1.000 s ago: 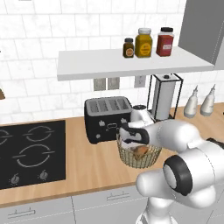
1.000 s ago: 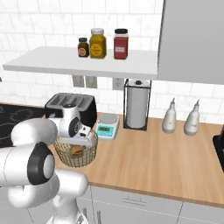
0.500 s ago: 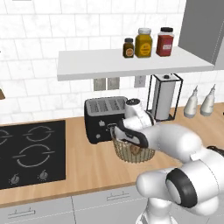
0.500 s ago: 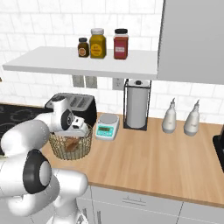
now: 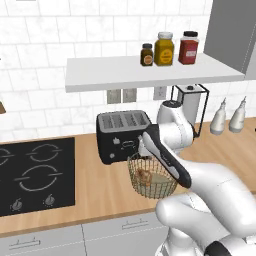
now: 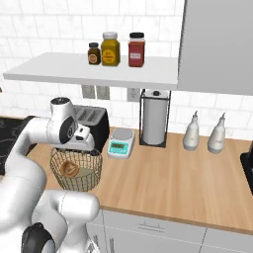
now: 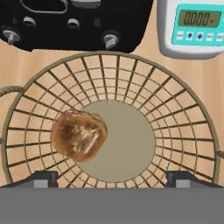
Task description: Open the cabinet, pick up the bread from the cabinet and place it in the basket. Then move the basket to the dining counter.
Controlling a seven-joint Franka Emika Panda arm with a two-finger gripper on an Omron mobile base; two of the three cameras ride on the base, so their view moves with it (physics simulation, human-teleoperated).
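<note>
basket (image 7: 183, 131): round golden-tan wire basket with a flat beige disc base, standing on the wood worktop (image 6: 163, 183) just in front of the black toaster (image 5: 120, 135); seen also from the base cameras (image 5: 152, 175) (image 6: 76, 168).
bread (image 7: 78, 134): a brown, glossy lump lying inside the basket, partly on the disc base and partly against the wire wall on one side; in the left base view (image 5: 144, 175) it sits toward the stove-side half of the basket.
tool (image 7: 111, 178): poised directly above the basket, looking straight down into it; the two dark fingertips (image 7: 43, 178) stand wide apart near the basket's near rim, with nothing between them. whether they touch the wire i cannot tell.
arm: bends over the basket from the front, its wrist covering the basket's back rim in both base views.
scale (image 7: 192, 26): white with a teal panel reading zeros, on the worktop beside the toaster and just beyond the basket's rim (image 6: 121, 143).
stove (image 5: 32, 175): black cooktop set in the worktop, beside the toaster on its far side from the scale.
shelf (image 6: 89, 71): white, above the toaster, carrying three jars.
paper towel holder (image 6: 154, 118): upright against the wall, beside the scale.
</note>
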